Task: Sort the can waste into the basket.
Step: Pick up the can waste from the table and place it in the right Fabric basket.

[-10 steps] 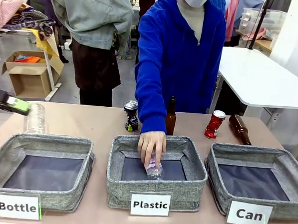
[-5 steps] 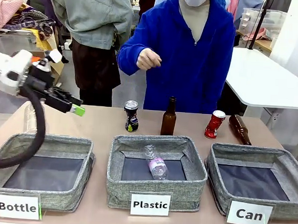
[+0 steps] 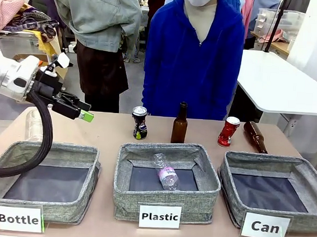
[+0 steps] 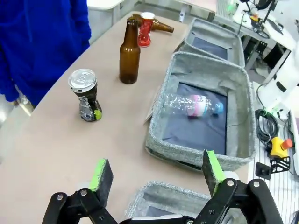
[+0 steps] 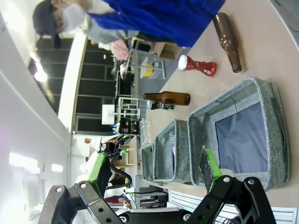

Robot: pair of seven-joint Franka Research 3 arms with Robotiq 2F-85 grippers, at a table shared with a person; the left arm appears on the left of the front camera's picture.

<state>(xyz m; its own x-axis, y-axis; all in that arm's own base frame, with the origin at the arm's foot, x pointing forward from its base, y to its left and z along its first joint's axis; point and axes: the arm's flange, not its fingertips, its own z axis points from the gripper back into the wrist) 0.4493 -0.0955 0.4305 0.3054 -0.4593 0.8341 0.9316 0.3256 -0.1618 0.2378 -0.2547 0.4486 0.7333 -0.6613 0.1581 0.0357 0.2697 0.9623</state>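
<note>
Front view: the left end effector [image 3: 84, 110] hovers spread and empty above the tabletop [image 3: 104, 130]. Ahead of its fingertips the black can [image 3: 139, 123] stands upright, with a brown glass bottle [image 3: 179, 124] and the red and white can [image 3: 228, 131] farther out. The "Can" basket [image 3: 273, 161] lies farthest from it. In the right wrist view the right end effector [image 5: 154, 165] is spread, empty, with that basket just ahead

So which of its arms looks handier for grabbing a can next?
Probably the left: its open left gripper hangs near the black can, facing it. The right gripper, also open, looks farther from the red can.
</note>
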